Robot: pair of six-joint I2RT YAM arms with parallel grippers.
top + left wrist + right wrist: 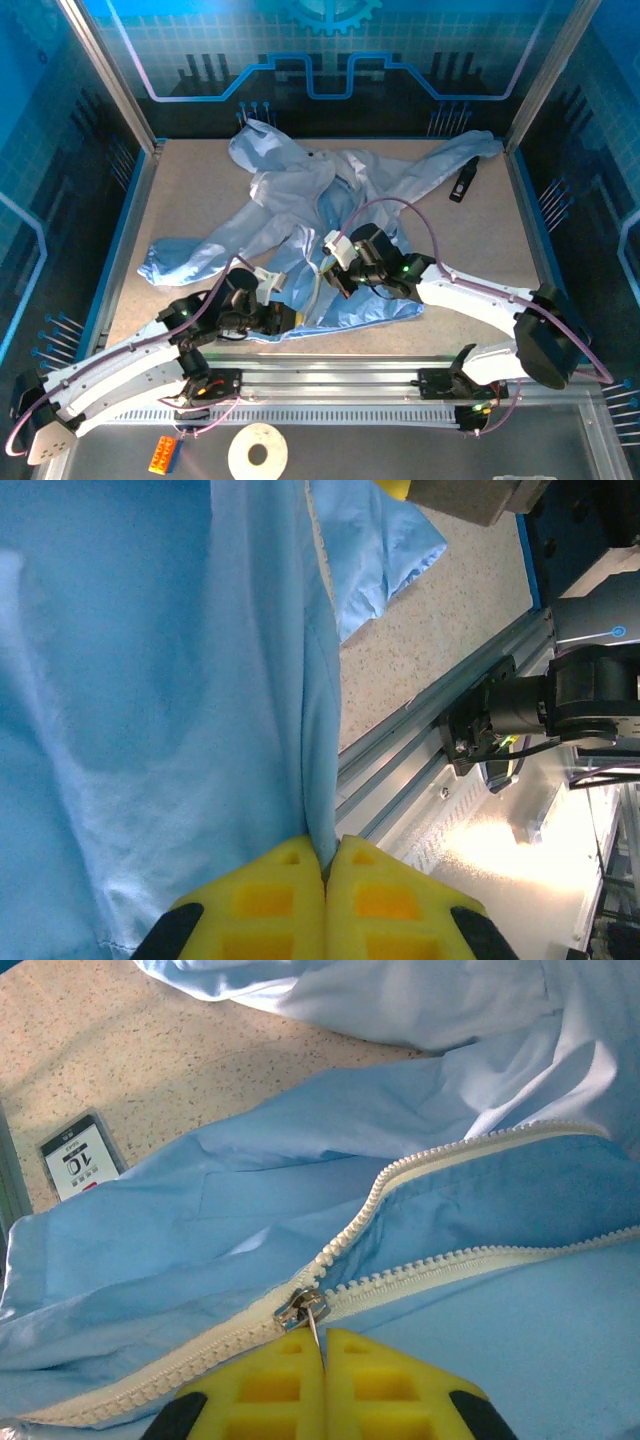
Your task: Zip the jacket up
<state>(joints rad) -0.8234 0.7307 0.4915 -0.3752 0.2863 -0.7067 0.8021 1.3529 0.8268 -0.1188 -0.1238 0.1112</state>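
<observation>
Right wrist: right end effector (322, 1360) pinching zipper pull (301, 1310), fully closed; left end effector (326, 865) clamping jacket (150, 700) hem, closed; thin pull possibly slipping out, slack fabric snagging teeth.

Robotics lab test cell, not a home or a shop.

Bench (190, 200): speckled top, boxed in by aluminium posts (105, 70) and blue wall panels (330, 60) printed with gear and circuit graphics.

My arms bolt to a slotted aluminium rail (340, 378) at the near edge. A purple cable (400, 204) loops off my right arm.

Yellow moulded fingers on my right end effector (322, 1340).

Numbered card (82, 1158) lying on the bench.

Tape roll (258, 452) and orange toy brick (165, 453) on the near ledge.
</observation>
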